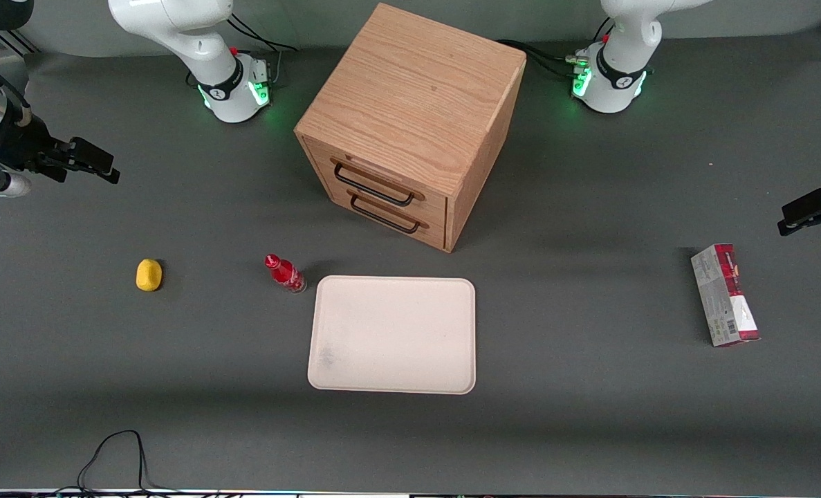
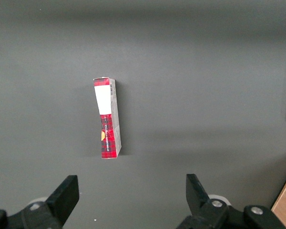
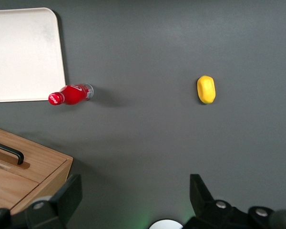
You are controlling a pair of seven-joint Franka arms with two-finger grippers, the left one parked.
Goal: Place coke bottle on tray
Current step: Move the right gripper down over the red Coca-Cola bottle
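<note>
Coke bottle (image 1: pixel 285 273) stands just beside tray (image 1: pixel 393 335) mid-bench; pincer (image 1: pixel 95 160) hangs open, empty, near the working arm's bench edge

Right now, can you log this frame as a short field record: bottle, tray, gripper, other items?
coke bottle: upright on the table, beside the tray's corner, not on it
tray: bare, in front of the drawer cabinet
gripper: open, raised at the working arm's end, holding nothing
others: yellow object, carton

Small red coke bottle (image 1: pixel 285 273) stands seemingly upright on the table, just beside the tray's corner; cream tray (image 1: pixel 393 335) lies flat, smudged grey; gripper (image 1: pixel 92 160) hangs well apart from the tray, fingers spread.
</note>
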